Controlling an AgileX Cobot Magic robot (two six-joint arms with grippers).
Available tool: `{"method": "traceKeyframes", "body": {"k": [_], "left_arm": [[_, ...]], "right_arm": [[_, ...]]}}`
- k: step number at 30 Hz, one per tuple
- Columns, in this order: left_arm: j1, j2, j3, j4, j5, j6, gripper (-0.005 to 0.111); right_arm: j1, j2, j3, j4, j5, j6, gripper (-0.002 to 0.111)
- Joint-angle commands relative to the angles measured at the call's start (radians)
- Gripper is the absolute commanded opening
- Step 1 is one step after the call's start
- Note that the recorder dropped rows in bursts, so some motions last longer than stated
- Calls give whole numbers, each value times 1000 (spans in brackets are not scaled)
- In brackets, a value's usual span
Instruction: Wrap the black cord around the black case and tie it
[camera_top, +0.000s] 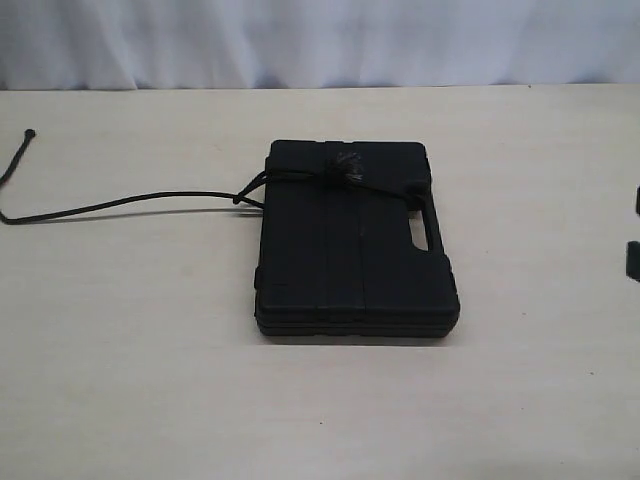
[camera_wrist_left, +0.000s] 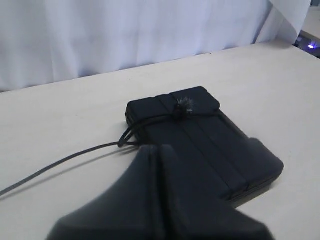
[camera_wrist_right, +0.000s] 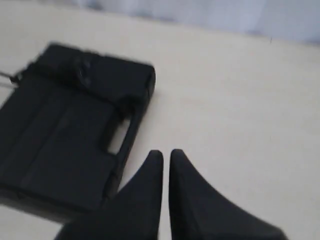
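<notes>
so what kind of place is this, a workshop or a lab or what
Most likely a staged robot test bench rather than a working workshop: a plain pale tabletop, a white curtain hung behind it as a backdrop, and a black case with a black cord tied round one end.

The left gripper is matte black, its two fingers broad wedges tapering to rounded tips. The right gripper looks alike. Two small black parts show at the exterior view's right edge.
</notes>
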Motion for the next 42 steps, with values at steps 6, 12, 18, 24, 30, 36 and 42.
{"method": "traceKeyframes", "body": {"k": [6, 12, 18, 24, 30, 36, 42], "left_arm": [[-9, -19, 61, -15, 30, 9, 0], [-9, -19, 63, -20, 24, 9, 0], [-9, -110, 175, 8, -62, 9, 0], [-9, -385, 403, 93, -125, 9, 0], [-7, -541, 510, 384, -167, 7, 0], [-2, -541, 510, 444, -181, 7, 0], [109, -541, 510, 334, -181, 7, 0]], "right_arm": [[-3, -218, 222, -21, -155, -15, 4], [6, -252, 253, -21, -159, -15, 4], [6, -356, 379, -13, -237, -15, 4], [6, -562, 503, 6, -162, -15, 4], [-21, -656, 503, 19, -203, -15, 4], [-148, -656, 503, 24, -201, -15, 4], [-230, -656, 503, 24, -201, -15, 4]]}}
